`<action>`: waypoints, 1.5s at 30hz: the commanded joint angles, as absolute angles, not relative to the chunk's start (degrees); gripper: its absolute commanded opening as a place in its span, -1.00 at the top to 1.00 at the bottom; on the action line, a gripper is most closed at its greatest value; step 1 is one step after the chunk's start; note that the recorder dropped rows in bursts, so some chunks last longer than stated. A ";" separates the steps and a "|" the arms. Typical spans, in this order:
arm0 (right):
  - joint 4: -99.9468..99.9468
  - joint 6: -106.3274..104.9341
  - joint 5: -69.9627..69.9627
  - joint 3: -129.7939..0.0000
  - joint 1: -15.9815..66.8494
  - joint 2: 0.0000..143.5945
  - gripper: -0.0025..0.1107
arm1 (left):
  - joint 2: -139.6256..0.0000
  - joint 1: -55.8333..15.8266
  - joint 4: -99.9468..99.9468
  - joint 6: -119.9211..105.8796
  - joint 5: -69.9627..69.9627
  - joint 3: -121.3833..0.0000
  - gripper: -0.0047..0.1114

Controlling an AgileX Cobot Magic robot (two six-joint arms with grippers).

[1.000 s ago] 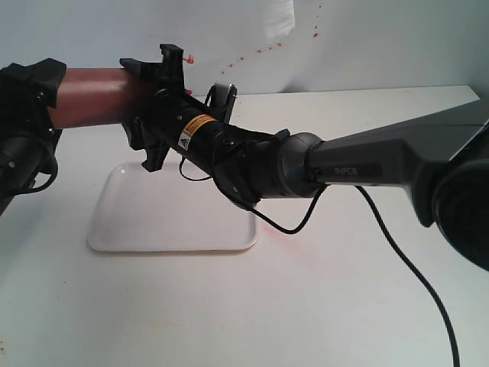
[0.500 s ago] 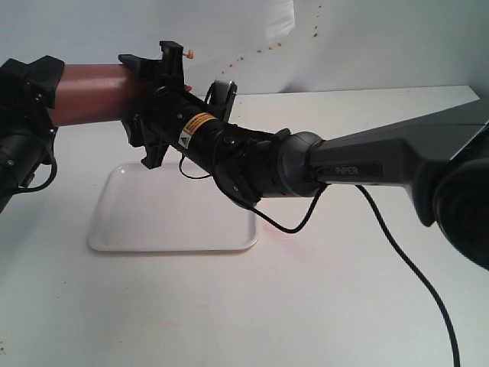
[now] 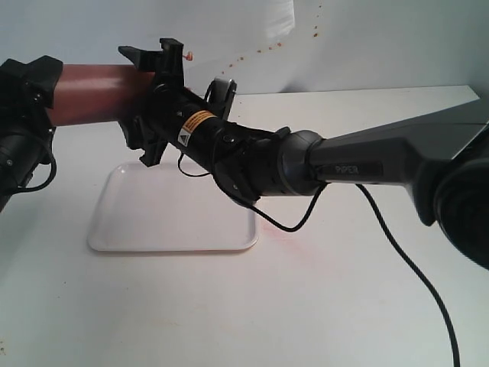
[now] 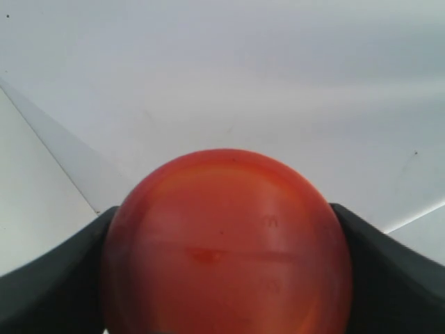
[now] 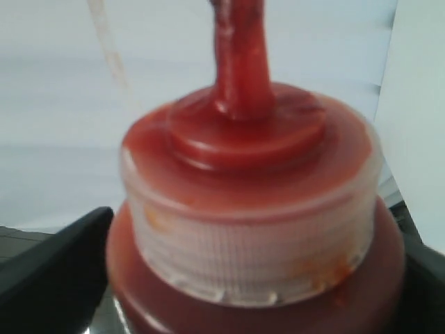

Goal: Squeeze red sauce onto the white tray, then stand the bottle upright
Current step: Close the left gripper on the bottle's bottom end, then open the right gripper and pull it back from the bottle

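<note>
The bottle (image 3: 95, 92) lies level in the air above the far left end of the white tray (image 3: 153, 222). My left gripper (image 3: 47, 95) is shut on its base end. In the left wrist view the round base (image 4: 226, 243) fills the space between both fingers. My right gripper (image 3: 137, 103) straddles the cap end, its upper finger a little above the bottle's side, so it is open. The ribbed cap (image 5: 250, 229) and the nozzle, coated with red sauce (image 5: 240, 69), show in the right wrist view. The part of the tray that shows is plain white.
The right arm (image 3: 344, 164) stretches across the table from the right, hiding the tray's far right corner. Its black cable (image 3: 405, 260) trails over the table. Small red drops (image 3: 252, 53) dot the back wall. A faint pink smear (image 3: 283, 233) lies right of the tray.
My right gripper's upper finger has lifted off the bottle's side and its jaws stand wider. The bottle and left gripper have hardly moved.
</note>
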State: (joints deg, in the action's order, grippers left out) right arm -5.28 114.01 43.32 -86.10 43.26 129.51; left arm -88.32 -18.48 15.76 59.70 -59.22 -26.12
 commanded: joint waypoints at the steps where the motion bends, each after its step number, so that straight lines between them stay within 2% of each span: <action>1: -6.43 113.96 45.59 -86.79 43.43 128.35 -0.53 | -88.31 -18.82 16.52 55.95 -66.39 -26.32 0.24; 8: -11.20 113.96 45.59 -86.79 42.75 128.35 -0.53 | -88.31 -18.56 16.62 52.65 -66.22 -26.32 0.24; 32: -57.96 119.57 47.37 -86.79 34.22 128.35 -0.53 | -88.31 -18.56 17.48 50.52 -67.66 -26.32 0.24; 45: -84.69 119.57 57.88 -86.79 26.36 128.35 -0.53 | -88.31 -18.56 17.21 50.42 -69.96 -26.32 0.24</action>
State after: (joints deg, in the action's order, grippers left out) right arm -82.44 119.89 55.04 -86.98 27.70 128.37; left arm -88.89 -18.48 17.77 49.48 -65.11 -25.64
